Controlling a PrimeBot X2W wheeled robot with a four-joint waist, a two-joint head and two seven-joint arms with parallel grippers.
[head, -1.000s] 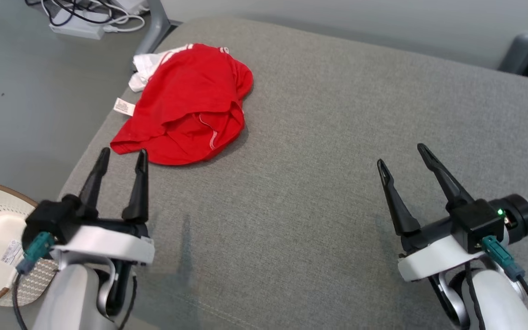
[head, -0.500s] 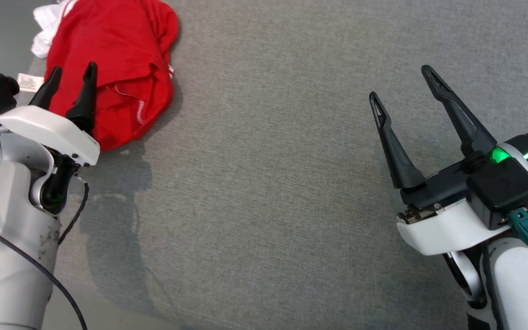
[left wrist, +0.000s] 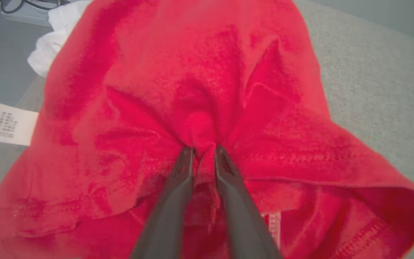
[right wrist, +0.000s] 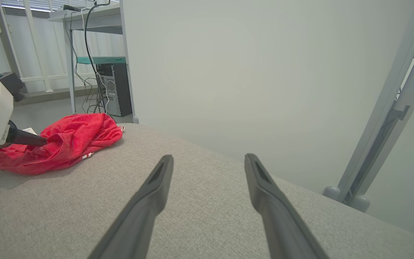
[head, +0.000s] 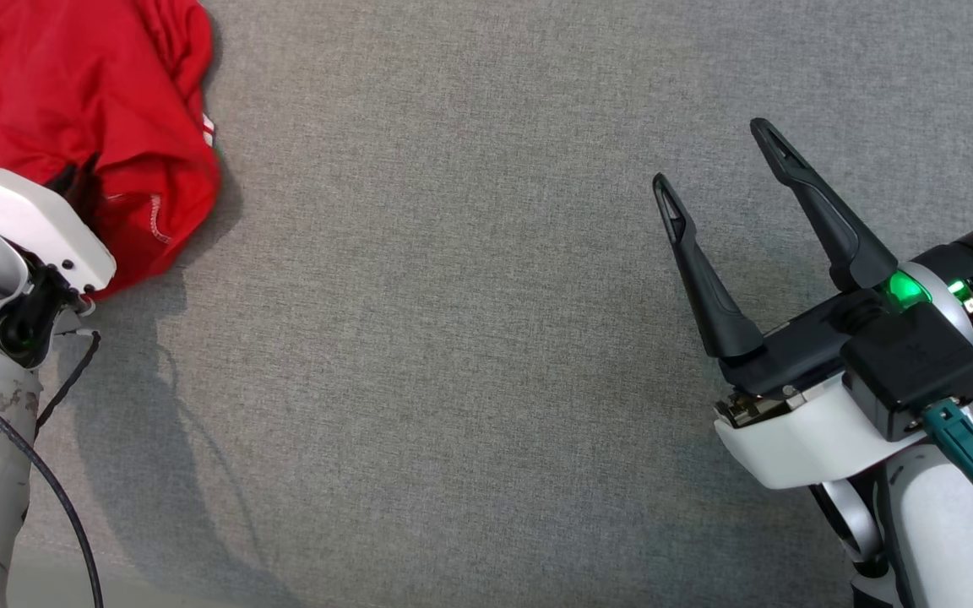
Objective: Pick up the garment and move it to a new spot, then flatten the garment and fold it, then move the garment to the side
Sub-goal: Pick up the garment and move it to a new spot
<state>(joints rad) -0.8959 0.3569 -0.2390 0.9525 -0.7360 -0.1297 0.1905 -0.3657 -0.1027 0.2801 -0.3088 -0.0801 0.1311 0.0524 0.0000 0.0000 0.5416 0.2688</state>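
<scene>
Left gripper (left wrist: 201,149) clamped on a bunched fold of the red garment (left wrist: 192,72) — plain in left wrist view, fingertips hidden in head view. Garment lies at the grey cushion (head: 453,338) far-left edge. Right gripper (head: 710,156) spread wide, empty — well apart.

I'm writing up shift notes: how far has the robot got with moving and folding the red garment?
Done: nothing yet. The red garment lies crumpled near the edge of the grey cushion.
In hand: the pickup. The left hand is pinched shut on a fold of it, while the right hand hangs open, holding nothing.
Left: lift it, move it, flatten it, fold it, and set it aside.
</scene>
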